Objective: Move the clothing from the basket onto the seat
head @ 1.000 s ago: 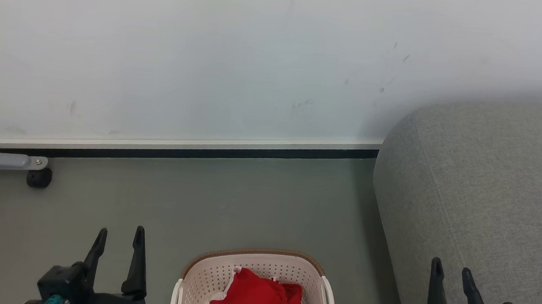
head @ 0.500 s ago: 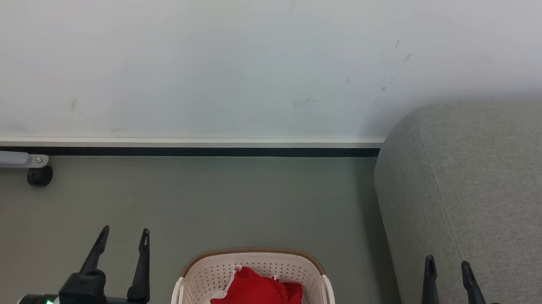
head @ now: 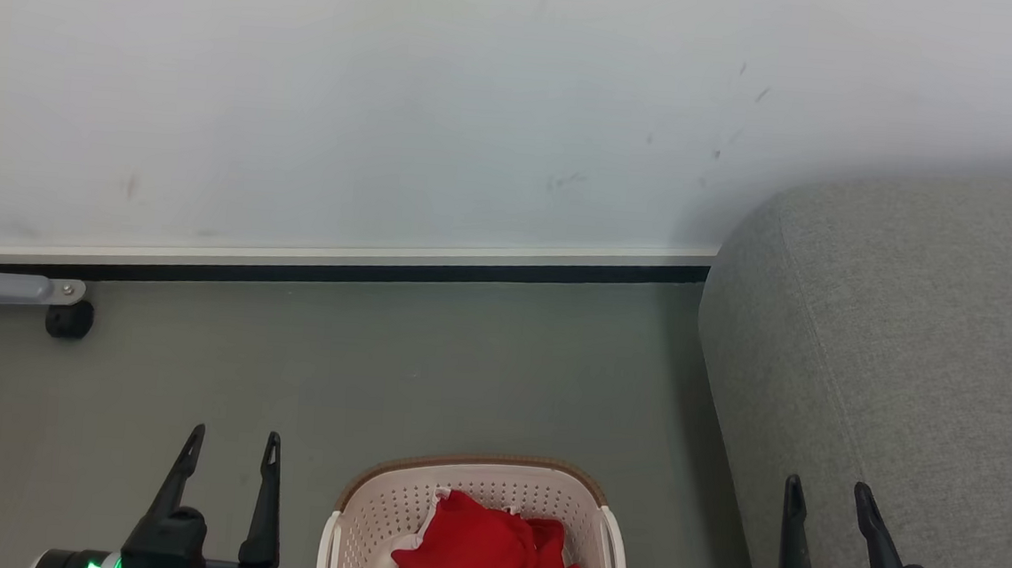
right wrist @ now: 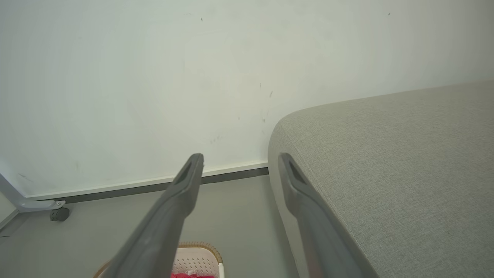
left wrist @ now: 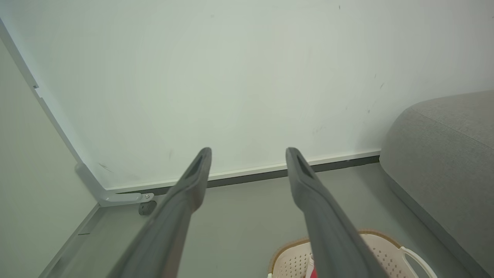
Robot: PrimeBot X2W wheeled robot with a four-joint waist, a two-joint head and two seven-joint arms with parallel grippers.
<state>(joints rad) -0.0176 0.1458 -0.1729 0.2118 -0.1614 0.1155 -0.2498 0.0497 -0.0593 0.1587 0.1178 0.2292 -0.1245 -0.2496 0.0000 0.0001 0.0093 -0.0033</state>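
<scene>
Both end effectors gape empty: left end effector (head: 234, 436) lower left, right end effector (head: 826, 485) lower right. Red clothes (head: 474, 553) sit in the basket (head: 476, 462) bottom centre between them, nearer the left; sofa (head: 911, 348) right.

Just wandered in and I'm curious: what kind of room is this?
Probably a staged living-room corner: a grey sofa against a plain white wall, and a laundry basket of red clothing on a grey floor.
</scene>
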